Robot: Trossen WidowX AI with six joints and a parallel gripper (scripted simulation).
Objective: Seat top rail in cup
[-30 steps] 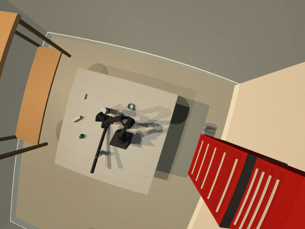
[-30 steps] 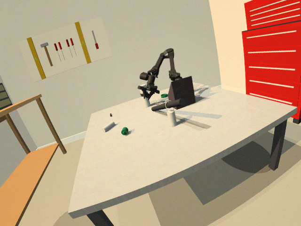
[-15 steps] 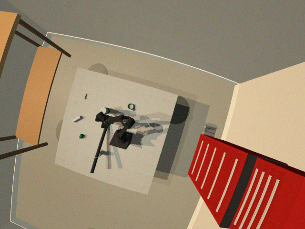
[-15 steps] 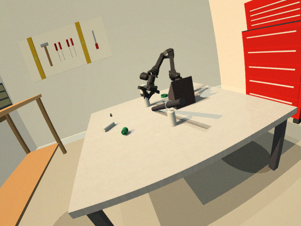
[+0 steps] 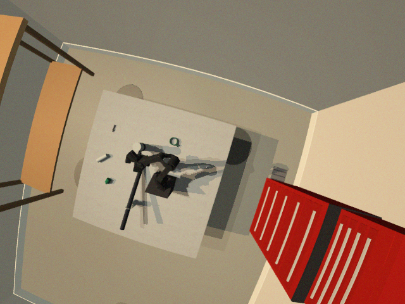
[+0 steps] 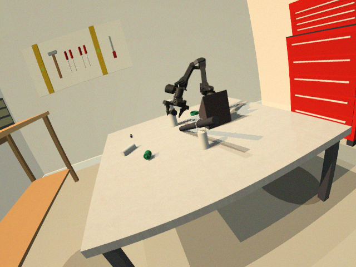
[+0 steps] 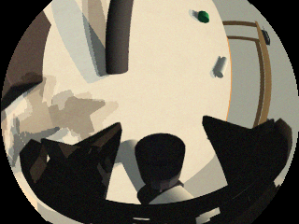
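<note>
At the big post (image 5: 138,147) (image 6: 173,122) (image 7: 174,195), your fingers (image 6: 182,111) stand apart either side of the cup (image 6: 173,112) (image 7: 160,156); seating remains, so back clear and fetch the rail (image 5: 130,199) (image 6: 192,125) (image 7: 119,37).

The dark, round rail (image 5: 133,193) (image 6: 195,124) (image 7: 119,37) runs through the thin loop cap on the short pale post (image 6: 203,141). Its near end is apart from the black rail-end cup (image 6: 173,112) (image 7: 160,156) at the upright, pale big post (image 5: 138,147) (image 6: 173,121).
</note>
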